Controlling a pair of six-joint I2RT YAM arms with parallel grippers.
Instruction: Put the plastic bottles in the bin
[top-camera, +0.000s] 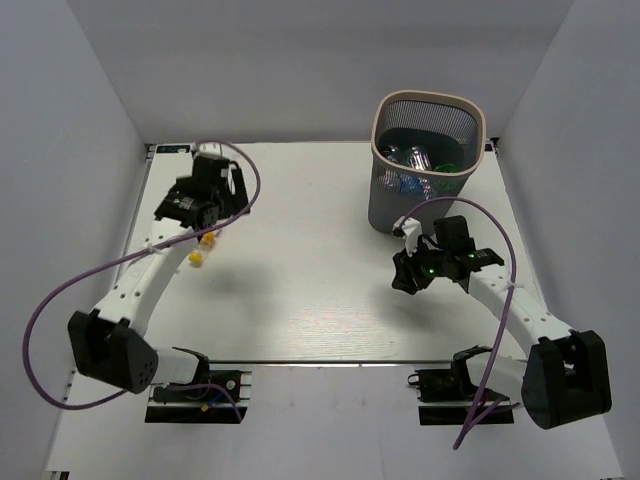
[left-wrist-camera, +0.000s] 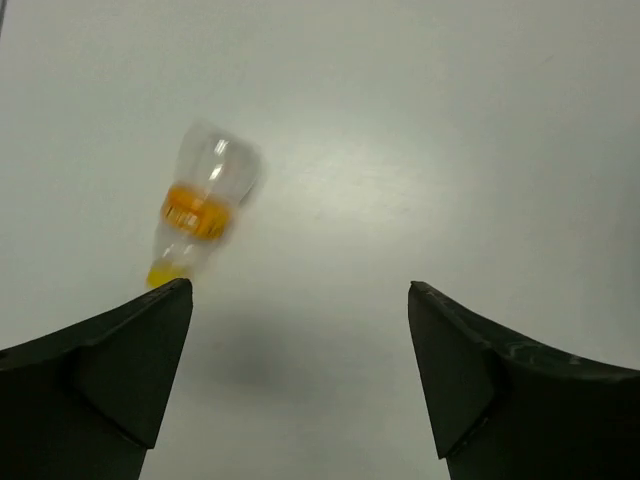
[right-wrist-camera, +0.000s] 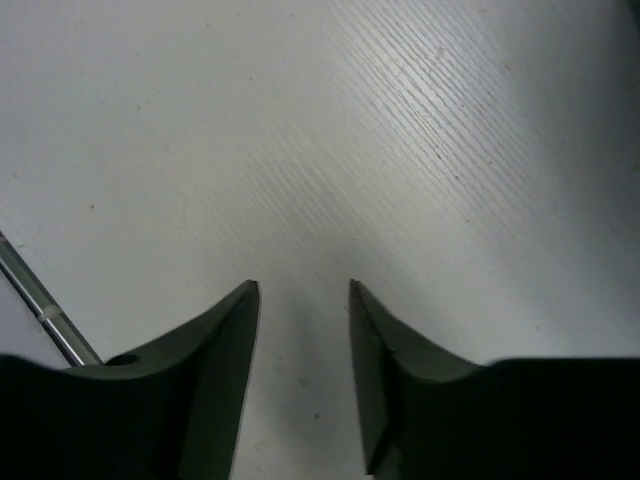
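A clear plastic bottle (left-wrist-camera: 205, 205) with an orange label and cap lies on the white table, blurred, just ahead of my left finger; from above the bottle (top-camera: 198, 255) shows at the far left. My left gripper (left-wrist-camera: 300, 285) hovers over it, open wide with nothing between its fingers, and the top view places the left gripper (top-camera: 208, 232) just above the bottle. The bin (top-camera: 398, 205), dark mesh with a beige rim, stands at the back right with several bottles (top-camera: 415, 158) inside. My right gripper (top-camera: 402, 280) hangs in front of the bin, and the right gripper (right-wrist-camera: 303, 285) is open and empty.
White walls close in the table at the back and both sides. A purple cable (top-camera: 60, 290) loops off the left arm, another cable (top-camera: 490, 225) off the right. A metal strip (right-wrist-camera: 40, 300) shows at the left of the right wrist view.
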